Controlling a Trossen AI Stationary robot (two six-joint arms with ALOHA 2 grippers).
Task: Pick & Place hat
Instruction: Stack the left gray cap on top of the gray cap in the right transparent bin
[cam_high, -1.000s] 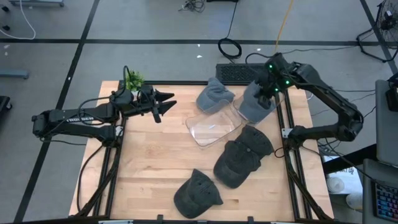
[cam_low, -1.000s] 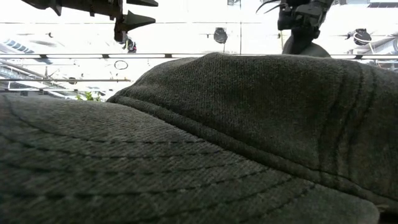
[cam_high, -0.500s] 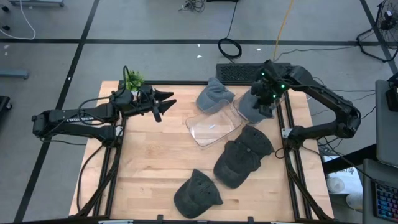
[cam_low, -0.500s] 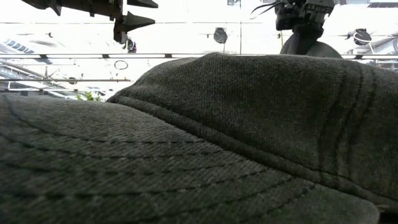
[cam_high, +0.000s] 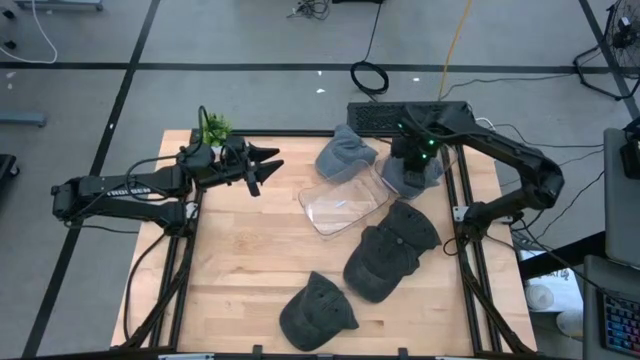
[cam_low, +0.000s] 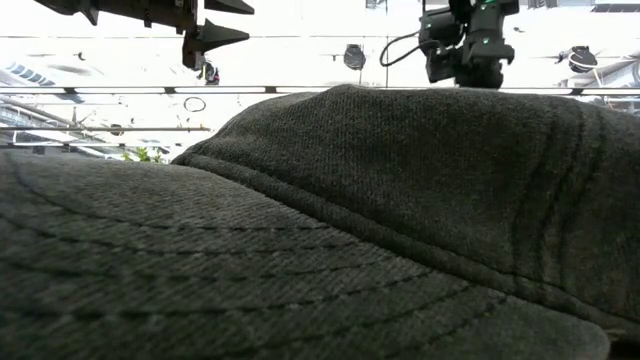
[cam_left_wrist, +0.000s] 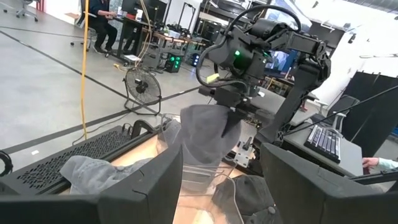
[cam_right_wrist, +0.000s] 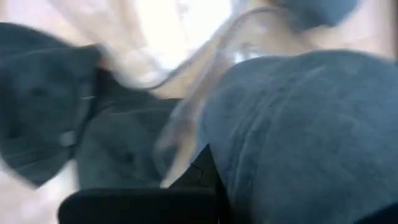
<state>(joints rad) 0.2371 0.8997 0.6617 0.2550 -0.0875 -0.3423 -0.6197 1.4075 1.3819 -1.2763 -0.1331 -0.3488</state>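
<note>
Right gripper (cam_high: 413, 165) pinches a grey hat (cam_high: 408, 175) – fingers hidden. Left gripper (cam_high: 268, 163) spread, empty. Dark cap (cam_low: 320, 230) blocks the low view.

Wooden table (cam_high: 240, 270), grey hats (cam_high: 316, 312), clear tray (cam_high: 342, 207)

A small plant (cam_high: 213, 128) stands at the table's (cam_high: 240, 270) far left corner; a mesh panel (black) lies behind the far edge.

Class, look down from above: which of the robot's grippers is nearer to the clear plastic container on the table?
Right. The right gripper, shut on a light grey hat, hangs beside the clear container. The left gripper, open, hovers farther off.
</note>
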